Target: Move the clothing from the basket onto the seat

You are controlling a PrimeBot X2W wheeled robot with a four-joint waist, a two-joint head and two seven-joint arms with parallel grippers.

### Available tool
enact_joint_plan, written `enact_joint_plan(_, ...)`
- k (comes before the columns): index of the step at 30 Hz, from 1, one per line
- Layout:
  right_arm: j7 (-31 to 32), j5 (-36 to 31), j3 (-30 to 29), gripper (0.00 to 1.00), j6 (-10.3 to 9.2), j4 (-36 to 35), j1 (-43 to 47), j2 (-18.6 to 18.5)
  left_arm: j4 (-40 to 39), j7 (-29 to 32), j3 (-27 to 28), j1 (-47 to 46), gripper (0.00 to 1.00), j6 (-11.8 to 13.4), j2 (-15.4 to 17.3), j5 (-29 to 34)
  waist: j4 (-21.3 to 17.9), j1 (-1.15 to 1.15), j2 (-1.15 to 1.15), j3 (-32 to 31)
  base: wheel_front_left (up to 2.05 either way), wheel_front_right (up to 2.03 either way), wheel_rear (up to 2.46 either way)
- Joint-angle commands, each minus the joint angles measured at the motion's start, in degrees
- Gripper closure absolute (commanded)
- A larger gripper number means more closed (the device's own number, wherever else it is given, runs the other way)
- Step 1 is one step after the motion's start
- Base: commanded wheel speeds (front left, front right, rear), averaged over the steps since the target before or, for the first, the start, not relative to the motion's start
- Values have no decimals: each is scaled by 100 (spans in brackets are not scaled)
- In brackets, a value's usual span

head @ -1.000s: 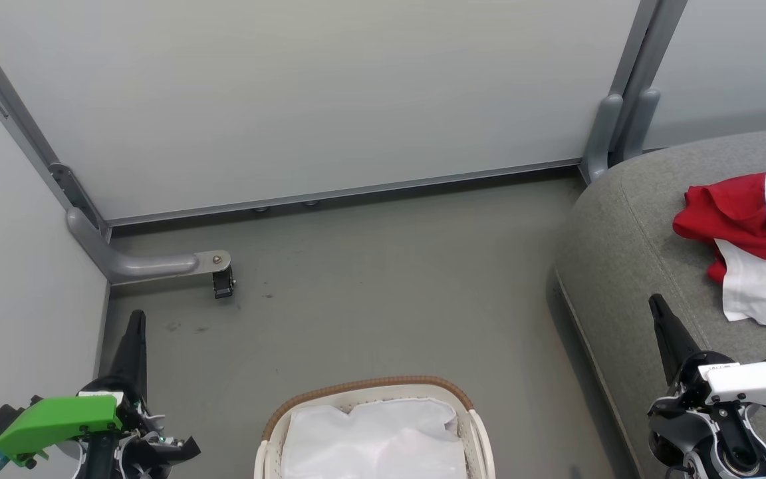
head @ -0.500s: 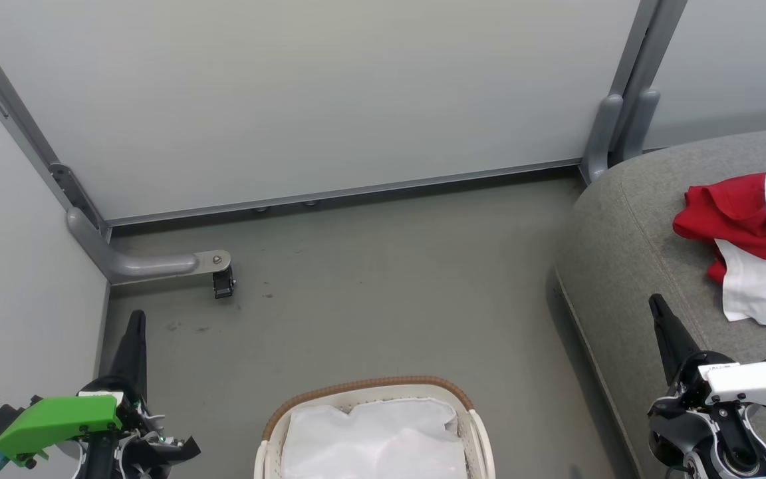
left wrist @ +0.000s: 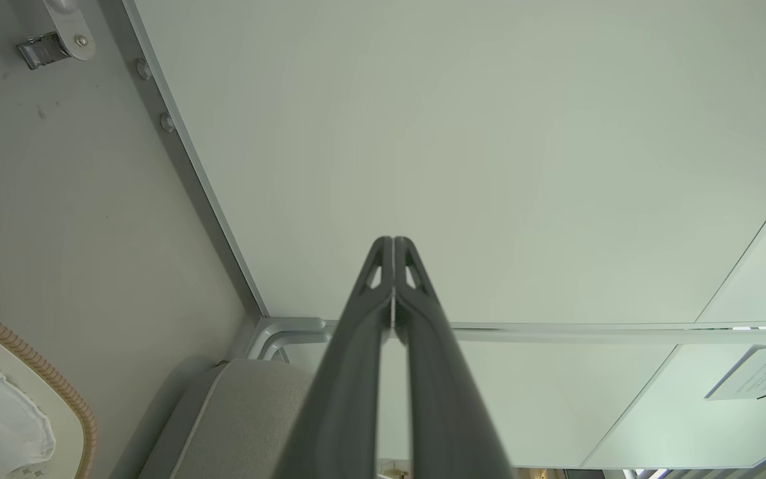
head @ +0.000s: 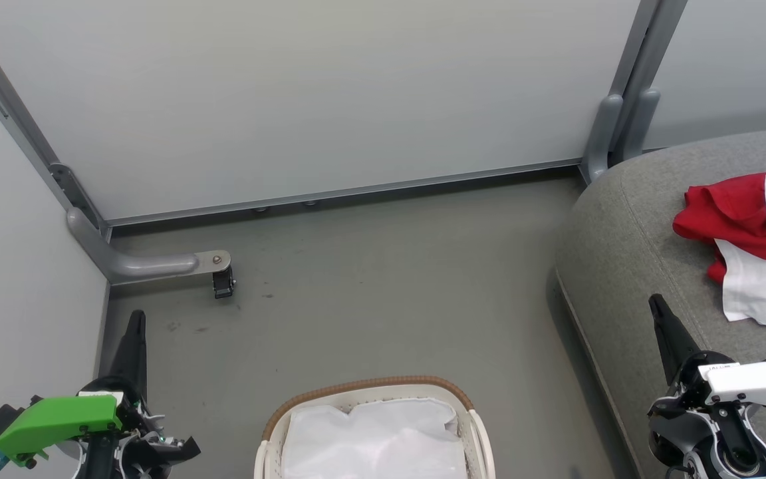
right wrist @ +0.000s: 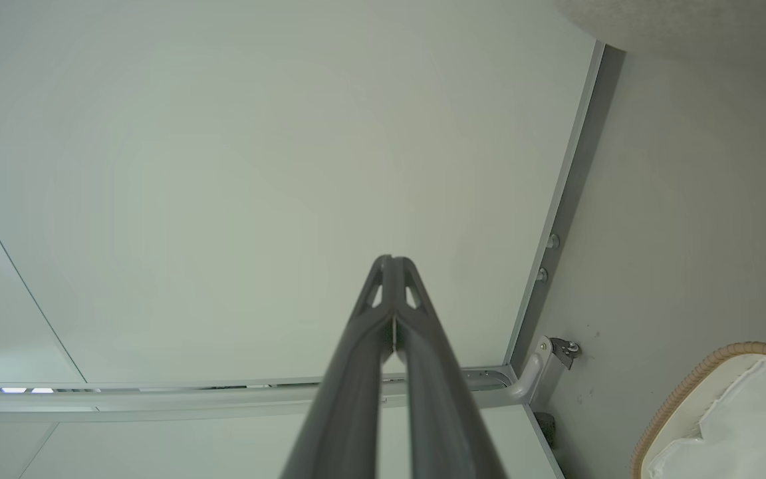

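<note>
Head view: red-and-white clothing heaped on the grey seat; basket holds white clothing. Wrist views: left gripper and right gripper fingers pressed together (tips touching).

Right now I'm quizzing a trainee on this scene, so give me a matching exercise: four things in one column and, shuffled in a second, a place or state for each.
Column one
1. clothing
2. basket
3. left pincer
4. seat

Column two
a. shut on nothing, pointing up the head view
b. standing on the floor, white clothing inside
c. grey upholstery, at the head view's right
d. heaped on the seat

Pairs: 1-d, 2-b, 3-a, 4-c.
</note>
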Motion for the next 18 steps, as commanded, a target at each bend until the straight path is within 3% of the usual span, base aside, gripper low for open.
enact_joint_plan(1,18,19,-10,100,-2,-19,59,-14,-8,19,12,-69,100,-18,36,-19,0,0,0,0,0,0,0)
enact_joint_plan(18,18,19,-10,100,-1,-19,59,-14,-9,18,12,-69,100,-18,36,-19,0,0,0,0,0,0,0)
